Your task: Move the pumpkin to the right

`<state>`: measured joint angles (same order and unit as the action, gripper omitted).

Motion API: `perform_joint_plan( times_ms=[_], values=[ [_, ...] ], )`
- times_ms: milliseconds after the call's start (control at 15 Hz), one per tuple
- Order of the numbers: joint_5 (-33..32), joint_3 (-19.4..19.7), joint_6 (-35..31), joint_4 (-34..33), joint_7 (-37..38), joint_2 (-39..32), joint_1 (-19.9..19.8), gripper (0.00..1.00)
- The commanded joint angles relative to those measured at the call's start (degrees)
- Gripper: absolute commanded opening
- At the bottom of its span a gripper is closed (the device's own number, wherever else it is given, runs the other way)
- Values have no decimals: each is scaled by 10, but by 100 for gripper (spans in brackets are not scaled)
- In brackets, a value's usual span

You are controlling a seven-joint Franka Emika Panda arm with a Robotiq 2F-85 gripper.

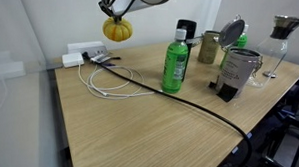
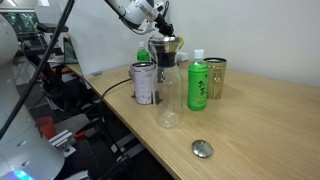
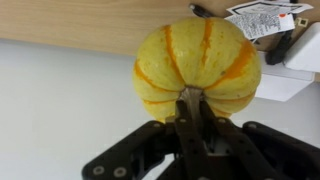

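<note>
– Locating the pumpkin [image 1: 116, 30]: where does it sit?

– Off the table [image 1: 138, 123] altogether. In an exterior view it hangs in the air above the far corner, close to the white power strip [image 1: 83, 54] and the coiled white cable [image 1: 102, 82].

– And the fingers [image 3: 184, 118]?

– Pressed together on the short dark stem, as the wrist view shows. The yellow body with orange ribs fills the space just beyond them.

– What stands nearest on the table?

– A green bottle [image 1: 175, 62], upright near the middle of the table and well apart from the pumpkin. Past it, toward the opposite far corner, stand a metal can [image 1: 240, 69] and a glass carafe [image 1: 279, 43]. A black cable [image 1: 184, 98] runs from the power strip across the table to the near edge.

– Anything near the front edge?

– A small round metal lid [image 2: 203, 149], lying flat and alone in an exterior view.
</note>
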<state>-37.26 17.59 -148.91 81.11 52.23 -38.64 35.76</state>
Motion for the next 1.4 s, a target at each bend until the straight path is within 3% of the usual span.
perform_joint_plan(
  times_ms=[0,467,533,733,800,1200,1267,1333],
  values=[
    [-37,9,66,-53,69,-26,6,4],
    [-49,-40,178,-90,95,-34,-14,4],
    [-32,-18,177,-87,83,-35,2,4],
    [-32,-24,152,-85,79,-35,-6,4],
    [-29,-24,160,-69,91,-27,-1,16],
    [-29,-24,159,-69,91,-27,-1,16],
    [-29,-24,159,-69,91,-27,-1,4],
    [-29,-21,171,-70,93,-23,1,4]
  ],
)
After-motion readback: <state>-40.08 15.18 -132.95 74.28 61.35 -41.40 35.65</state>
